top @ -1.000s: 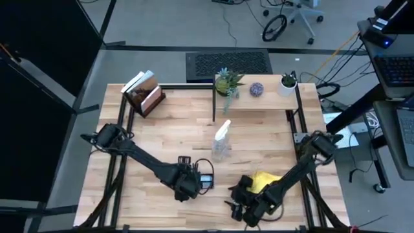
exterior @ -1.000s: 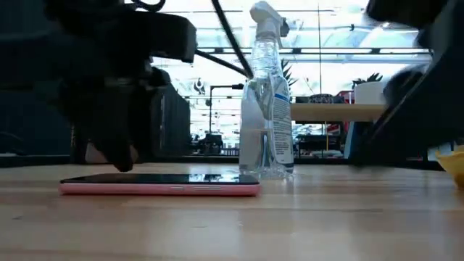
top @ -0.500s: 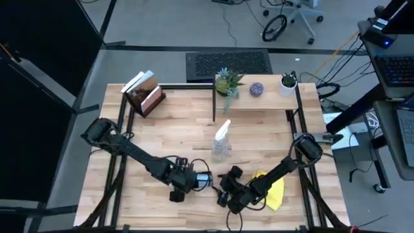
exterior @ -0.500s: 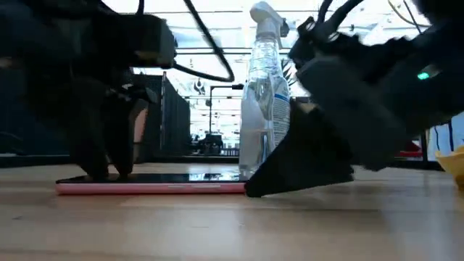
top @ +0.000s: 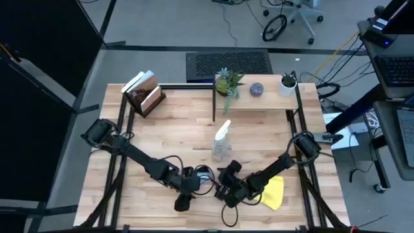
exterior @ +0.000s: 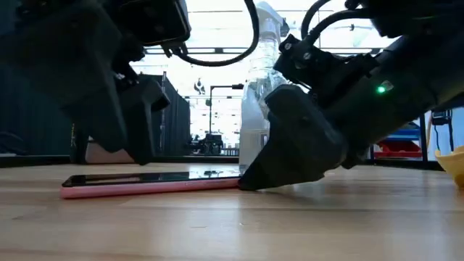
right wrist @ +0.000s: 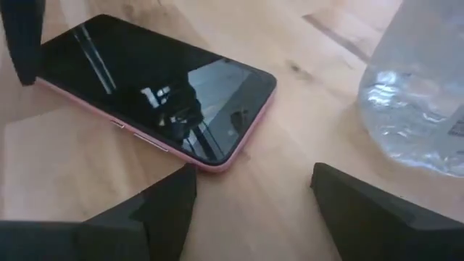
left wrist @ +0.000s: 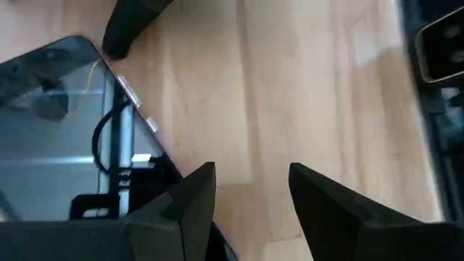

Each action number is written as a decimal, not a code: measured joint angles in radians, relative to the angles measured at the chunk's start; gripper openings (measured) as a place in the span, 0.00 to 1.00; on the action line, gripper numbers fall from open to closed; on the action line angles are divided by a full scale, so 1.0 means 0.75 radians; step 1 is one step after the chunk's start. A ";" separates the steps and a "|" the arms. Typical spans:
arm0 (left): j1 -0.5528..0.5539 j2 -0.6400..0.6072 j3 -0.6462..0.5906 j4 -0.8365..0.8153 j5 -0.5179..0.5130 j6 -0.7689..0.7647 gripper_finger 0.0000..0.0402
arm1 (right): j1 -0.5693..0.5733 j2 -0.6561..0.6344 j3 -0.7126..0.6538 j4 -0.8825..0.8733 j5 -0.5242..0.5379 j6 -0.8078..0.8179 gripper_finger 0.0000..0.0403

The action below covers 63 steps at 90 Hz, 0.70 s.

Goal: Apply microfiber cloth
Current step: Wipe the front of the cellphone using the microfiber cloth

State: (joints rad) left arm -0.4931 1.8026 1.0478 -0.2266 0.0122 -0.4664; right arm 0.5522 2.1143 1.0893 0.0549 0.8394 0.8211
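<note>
I have both arms down near the front edge of the tabletop [top: 162, 129], around the middle. The phone [right wrist: 156, 87] lies flat there, screen up, with a pink rim; in the low view its right end looks slightly raised off the wood, where my right gripper [exterior: 250, 181] meets it at the fingertips. That gripper's fingers [right wrist: 156, 210] are spread apart with only bare wood between them, and they grasp nothing. My left gripper [left wrist: 250, 210] is at the phone's other end with its fingers parted too, one fingertip over the phone's edge, nothing clasped.

The yellow cloth [top: 273, 192] lies on the tabletop toward the front right corner, partly under the right arm and just beside the right gripper's wrist, apart from the phone. In the low view only its yellow edge [exterior: 455, 161] shows at the far right.

The spray bottle [top: 222, 141] stands upright just behind the phone, toward the middle of the tabletop. Potted plants [top: 228, 82] and a book stand [top: 143, 92] sit along the back edge.
</note>
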 joint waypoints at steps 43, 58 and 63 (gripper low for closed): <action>0.002 -0.096 0.001 -0.691 -0.424 -0.024 0.41 | 0.017 -0.004 -0.002 -0.001 -0.004 0.037 0.64; -0.001 -0.091 -0.147 -0.372 -0.257 -0.060 0.41 | 0.017 -0.004 -0.002 0.000 -0.005 0.039 0.64; -0.008 -0.092 -0.169 -0.314 -0.244 -0.070 0.41 | 0.013 -0.004 -0.002 0.000 -0.005 0.038 0.64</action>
State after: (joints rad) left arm -0.4988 1.7336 0.9207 -0.4622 -0.1711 -0.5186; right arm 0.5621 2.1109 1.0882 0.0548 0.8359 0.8492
